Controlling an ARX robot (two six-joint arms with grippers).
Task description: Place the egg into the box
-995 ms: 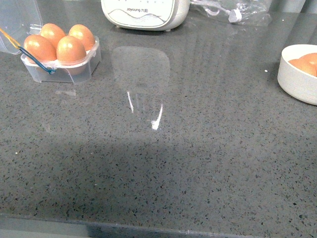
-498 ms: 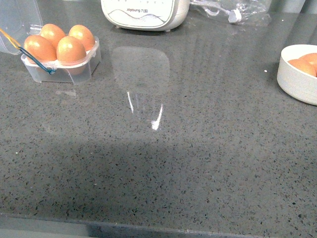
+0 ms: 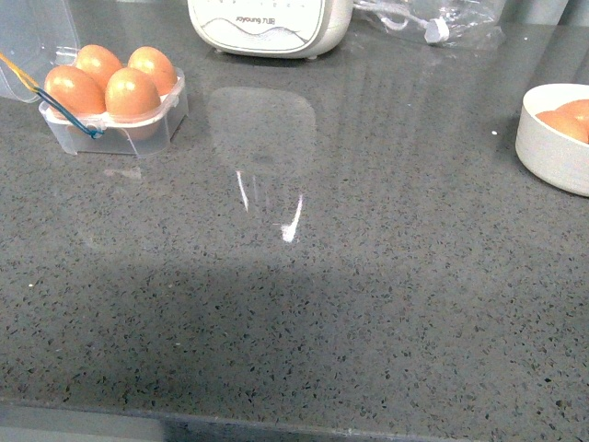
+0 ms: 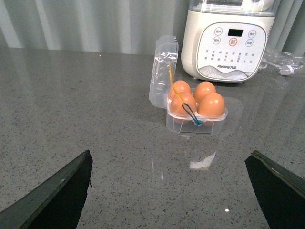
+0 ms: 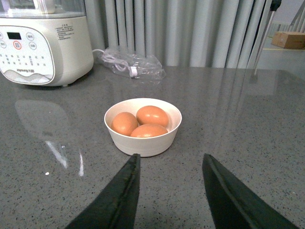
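You see box point(image 3: 138, 138) with four eggs point(image 3: 132, 92), bowl point(image 5: 143, 144) with three more, left jaws wide, right jaws narrower, both empty.

seven smooth orange-brown hen's eggs point(image 4: 212, 105) in all. four of them fill the cups of the one small clear plastic egg box point(image 3: 138, 136) with thin blue and yellow bands, near the one white rounded kitchen appliance point(image 3: 267, 23) with a button panel, on its left as the robot faces. three lie in the one round white bowl point(image 5: 143, 143), well apart from the appliance on its right. one crumpled clear plastic bag point(image 5: 131, 64) lies just beside the appliance. one grey speckled stone countertop point(image 3: 322, 304) bears everything.
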